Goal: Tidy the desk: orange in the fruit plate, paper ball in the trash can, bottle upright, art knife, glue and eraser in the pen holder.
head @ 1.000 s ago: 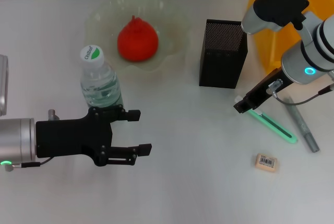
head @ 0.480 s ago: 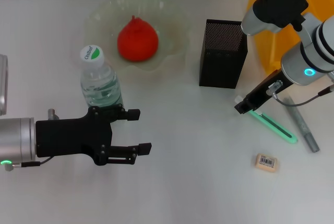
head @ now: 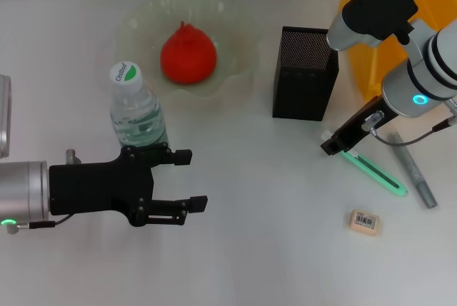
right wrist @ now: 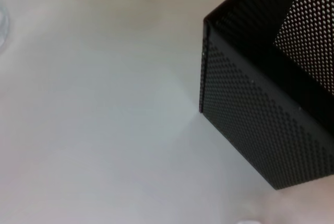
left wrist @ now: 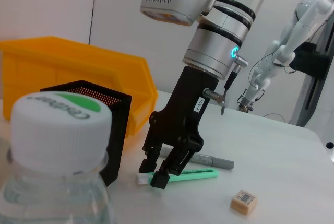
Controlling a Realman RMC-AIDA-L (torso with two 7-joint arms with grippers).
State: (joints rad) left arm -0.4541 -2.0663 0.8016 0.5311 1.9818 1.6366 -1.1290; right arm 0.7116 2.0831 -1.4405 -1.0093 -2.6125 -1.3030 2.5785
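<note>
- Right black gripper (head: pixel 334 143) low over the white end of the slim mint-green art knife (head: pixel 373 170), fingers slightly apart around that end as the left wrist view shows
- Thin grey glue stick (head: pixel 414 175) just beside the knife, near the desk's right edge
- Small beige eraser (head: pixel 363 221) nearer the front edge
- Tall black mesh pen holder (head: pixel 305 73) behind the gripper, beside the yellow plastic trash can (head: pixel 360 35)
- Left black gripper (head: pixel 187 180) with fingers spread wide, just in front of the upright clear plastic bottle (head: pixel 136 113)
- Red-orange orange (head: pixel 188 54) inside the pale-green wavy fruit plate (head: pixel 143 24) at the back edge of the smooth white desk (head: pixel 257 235)

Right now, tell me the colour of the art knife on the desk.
Mint green with a white end; the art knife shows best in the head view.
</note>
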